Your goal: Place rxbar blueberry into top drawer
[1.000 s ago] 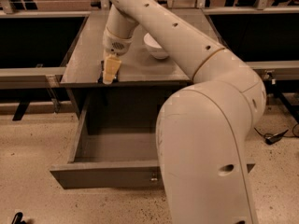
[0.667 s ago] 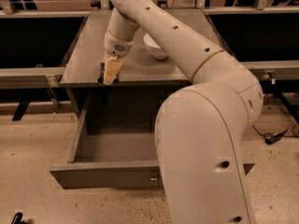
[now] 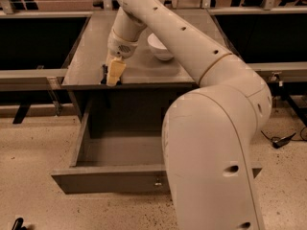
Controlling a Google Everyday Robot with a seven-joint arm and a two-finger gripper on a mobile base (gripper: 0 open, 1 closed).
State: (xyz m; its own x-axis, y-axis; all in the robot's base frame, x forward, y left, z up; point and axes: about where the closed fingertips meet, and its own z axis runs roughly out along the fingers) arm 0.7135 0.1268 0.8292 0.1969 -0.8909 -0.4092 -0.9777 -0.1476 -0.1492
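Observation:
My gripper (image 3: pixel 112 74) hangs at the front edge of the grey table top (image 3: pixel 91 56), left of centre, pointing down. A thin dark strip, the rxbar blueberry (image 3: pixel 103 74), shows on edge against the left side of the pale fingers (image 3: pixel 115 71), and the gripper is closing on it. Most of the bar is hidden by the fingers. The top drawer (image 3: pixel 110 178) is pulled out below the table, and its grey box looks empty where I can see it. My arm hides the drawer's right part.
A white bowl (image 3: pixel 160 46) stands on the table behind and to the right of the gripper. My large white arm (image 3: pixel 216 152) fills the right foreground. Dark recessed bays flank the table on both sides. A cable (image 3: pixel 280 139) lies on the speckled floor at right.
The gripper has stayed in place and is closing on the bar. The drawer and the bowl have not moved.

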